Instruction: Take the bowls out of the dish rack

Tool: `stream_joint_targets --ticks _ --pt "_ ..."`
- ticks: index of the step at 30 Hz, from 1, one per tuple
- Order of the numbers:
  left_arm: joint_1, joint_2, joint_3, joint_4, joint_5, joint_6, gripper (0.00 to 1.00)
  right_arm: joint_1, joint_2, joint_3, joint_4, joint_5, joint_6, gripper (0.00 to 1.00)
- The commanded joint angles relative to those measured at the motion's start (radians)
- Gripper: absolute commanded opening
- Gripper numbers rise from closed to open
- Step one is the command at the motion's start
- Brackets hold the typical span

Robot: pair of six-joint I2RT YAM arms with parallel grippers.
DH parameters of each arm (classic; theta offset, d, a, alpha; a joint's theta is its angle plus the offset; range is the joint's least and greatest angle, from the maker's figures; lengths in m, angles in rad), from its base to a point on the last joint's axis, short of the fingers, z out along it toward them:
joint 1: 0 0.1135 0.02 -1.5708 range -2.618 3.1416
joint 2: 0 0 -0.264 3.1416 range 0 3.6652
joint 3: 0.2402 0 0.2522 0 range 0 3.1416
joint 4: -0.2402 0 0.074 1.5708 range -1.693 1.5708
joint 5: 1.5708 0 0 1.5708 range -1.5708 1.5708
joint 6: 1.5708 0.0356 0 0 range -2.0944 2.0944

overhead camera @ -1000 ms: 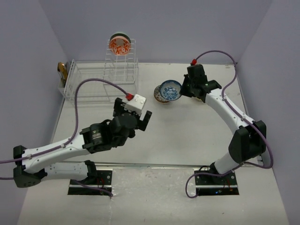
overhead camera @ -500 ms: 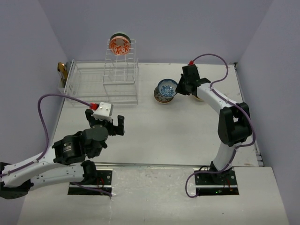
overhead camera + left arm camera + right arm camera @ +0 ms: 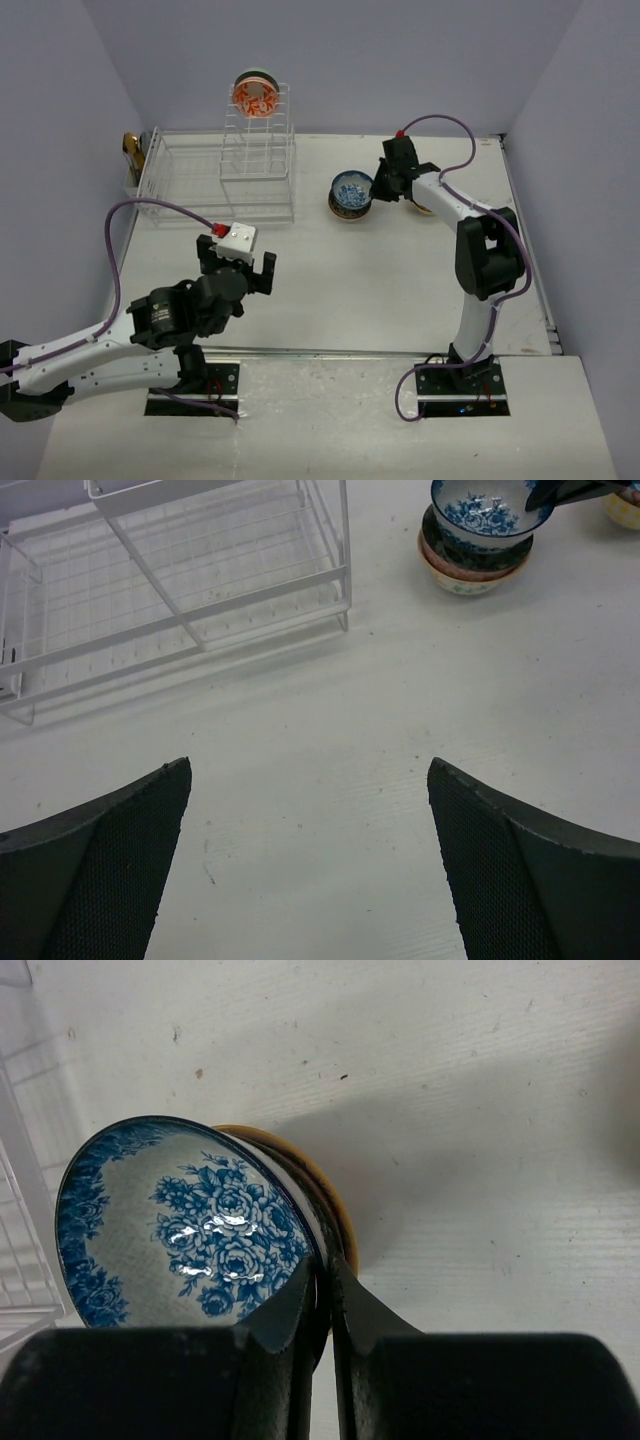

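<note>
The rack [image 3: 215, 218] stands at the far left of the desk [image 3: 400, 290], and one orange bowl [image 3: 255, 97] sits at the top of its tower; how it is lodged there I cannot tell. The right claw [image 3: 322, 1290] pinches the rim of a blue bowl [image 3: 190, 1220], tilted, just over the stack [image 3: 465, 575] right of the rack. This looks like the setting-down step; next it should lower, level and let go. The left claw [image 3: 308, 780] is spread wide over bare desk, near the rack's front rail, with free room around.
</note>
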Motion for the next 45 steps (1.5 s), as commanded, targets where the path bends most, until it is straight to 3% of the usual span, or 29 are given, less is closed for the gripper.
stream_joint_targets --ticks 1,17,28,31,38,45 --pt "0.0 -0.009 0.005 0.013 -0.006 -0.003 1.0 0.0 -0.024 0.04 0.05 -0.028 -0.009 0.09" --pt "0.0 -0.042 -0.004 0.018 0.007 -0.004 1.0 0.013 0.004 0.052 0.039 -0.1 -0.012 0.16" --pt "0.0 -0.038 -0.002 0.021 0.016 0.002 1.0 0.011 -0.013 0.04 0.012 -0.096 -0.035 0.28" --pt "0.0 -0.035 -0.005 0.022 0.021 0.004 1.0 0.008 -0.022 0.038 0.007 -0.085 -0.042 0.28" --pt "0.0 -0.027 -0.005 0.022 0.027 0.007 1.0 -0.001 -0.025 0.02 0.003 -0.063 -0.049 0.16" --pt "0.0 -0.019 -0.007 0.025 0.037 0.011 1.0 -0.009 -0.022 -0.006 0.009 -0.074 -0.048 0.12"
